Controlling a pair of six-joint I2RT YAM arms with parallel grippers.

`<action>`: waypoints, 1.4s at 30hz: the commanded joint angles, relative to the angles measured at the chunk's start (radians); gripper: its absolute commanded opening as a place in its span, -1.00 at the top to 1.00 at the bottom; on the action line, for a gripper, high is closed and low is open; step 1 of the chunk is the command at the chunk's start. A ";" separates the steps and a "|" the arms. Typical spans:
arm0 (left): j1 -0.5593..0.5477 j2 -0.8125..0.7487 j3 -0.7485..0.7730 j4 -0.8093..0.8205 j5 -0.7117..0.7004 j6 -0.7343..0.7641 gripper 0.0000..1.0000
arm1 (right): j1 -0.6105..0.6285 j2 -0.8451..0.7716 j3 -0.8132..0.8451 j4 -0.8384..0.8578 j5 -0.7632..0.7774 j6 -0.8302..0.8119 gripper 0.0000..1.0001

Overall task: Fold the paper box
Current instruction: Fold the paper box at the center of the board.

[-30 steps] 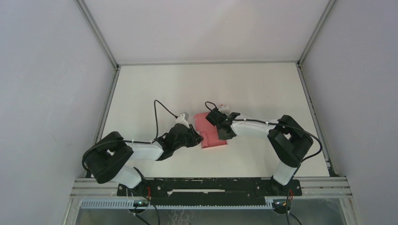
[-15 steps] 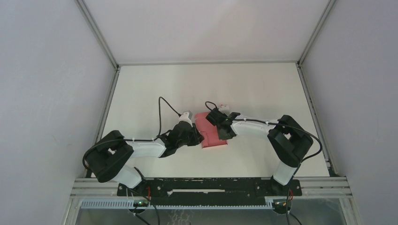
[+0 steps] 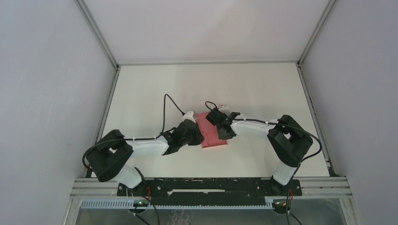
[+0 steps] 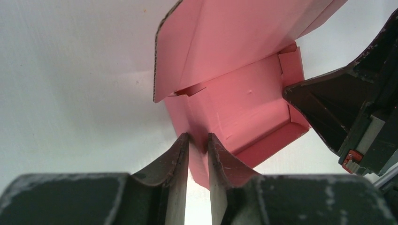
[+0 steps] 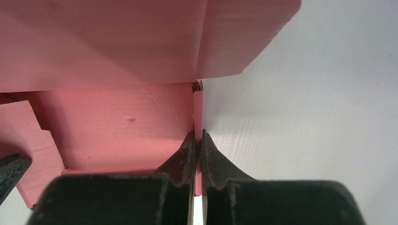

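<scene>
Near the middle of the desk [image 3: 253, 89], the paper box [image 3: 212, 132] looks roughly half folded: its walls are raised and one large flap stands up, but it lies open with tabs untucked. The left fingers [image 4: 180, 152] stand part open around a wall at the box's 9 o'clock, and the right fingers [image 5: 187, 157] are clamped on a thin side wall near 4 o'clock. Both wrists crowd those edges, and the bare desk lies toward 12 o'clock.

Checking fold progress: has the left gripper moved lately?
Hardly. The left gripper only turned a little, staying at the paper box.
</scene>
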 commanded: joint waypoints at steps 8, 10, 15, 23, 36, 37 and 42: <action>-0.048 0.044 0.066 -0.314 -0.064 0.073 0.49 | 0.004 0.058 -0.010 0.026 -0.079 0.014 1.00; -0.054 0.043 0.079 -0.346 -0.079 0.077 0.50 | 0.004 0.059 -0.009 0.026 -0.081 0.014 1.00; -0.060 0.051 0.093 -0.381 -0.093 0.083 0.48 | 0.004 0.059 -0.009 0.028 -0.084 0.013 1.00; -0.065 0.074 0.112 -0.405 -0.107 0.074 0.52 | 0.004 0.060 -0.009 0.028 -0.085 0.014 1.00; -0.066 0.126 0.240 -0.599 -0.227 0.115 0.82 | 0.010 0.051 -0.009 0.020 -0.077 0.030 0.87; -0.067 0.134 0.249 -0.611 -0.239 0.117 0.82 | 0.013 0.048 -0.009 0.023 -0.080 0.031 0.79; -0.068 0.168 0.273 -0.657 -0.286 0.122 0.83 | 0.021 -0.001 -0.009 0.032 -0.097 0.025 0.44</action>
